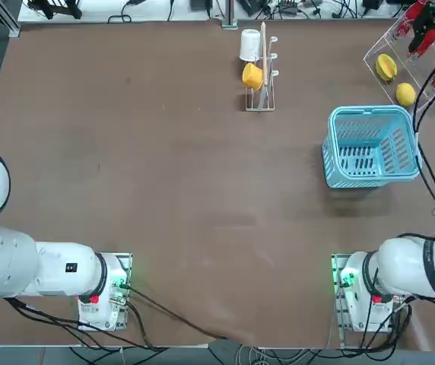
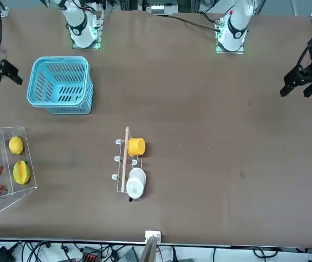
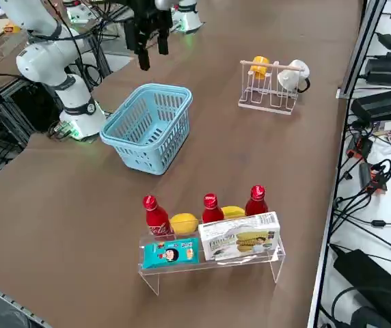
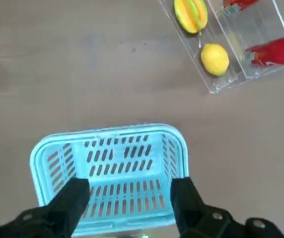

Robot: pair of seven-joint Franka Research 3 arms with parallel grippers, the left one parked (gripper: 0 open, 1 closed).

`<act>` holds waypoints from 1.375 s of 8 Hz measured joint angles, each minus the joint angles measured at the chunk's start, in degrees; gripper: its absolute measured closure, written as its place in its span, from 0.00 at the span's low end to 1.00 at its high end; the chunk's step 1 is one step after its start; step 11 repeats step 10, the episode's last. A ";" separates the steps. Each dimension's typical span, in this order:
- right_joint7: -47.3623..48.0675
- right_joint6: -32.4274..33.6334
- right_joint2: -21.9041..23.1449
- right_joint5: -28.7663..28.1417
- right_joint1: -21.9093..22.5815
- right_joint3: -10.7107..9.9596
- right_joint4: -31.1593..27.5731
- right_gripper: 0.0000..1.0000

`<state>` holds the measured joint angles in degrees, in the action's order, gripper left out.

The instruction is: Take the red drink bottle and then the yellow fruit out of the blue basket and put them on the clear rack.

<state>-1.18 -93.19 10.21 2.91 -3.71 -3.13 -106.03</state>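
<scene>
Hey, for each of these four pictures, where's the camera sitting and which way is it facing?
Top: overhead, looking down at the blue basket; arm bases at bottom.
Front: across the table, facing the robot; both arms show at the edges.
Right side: raised at the robot's right, looking diagonally over the clear rack; the right gripper hangs near the basket.
Right wrist: on the right arm, looking past its open fingers at the basket.
Top and front share the wire cup stand.

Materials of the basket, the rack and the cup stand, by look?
Basket: semi-gloss plastic, likely molded; one-piece slotted walls.
Rack: glossy clear acrylic or similar; see-through walls, bright edges.
Cup stand: thin white rods, probably coated wire; top bar possibly wood.
</scene>
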 joint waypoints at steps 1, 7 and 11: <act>0.00 0.14 0.89 -1.67 0.27 0.01 0.05 0.00; 0.81 0.10 2.22 -3.50 7.42 -2.23 2.15 0.00; 0.81 0.14 0.41 -3.46 12.90 -7.44 4.34 0.00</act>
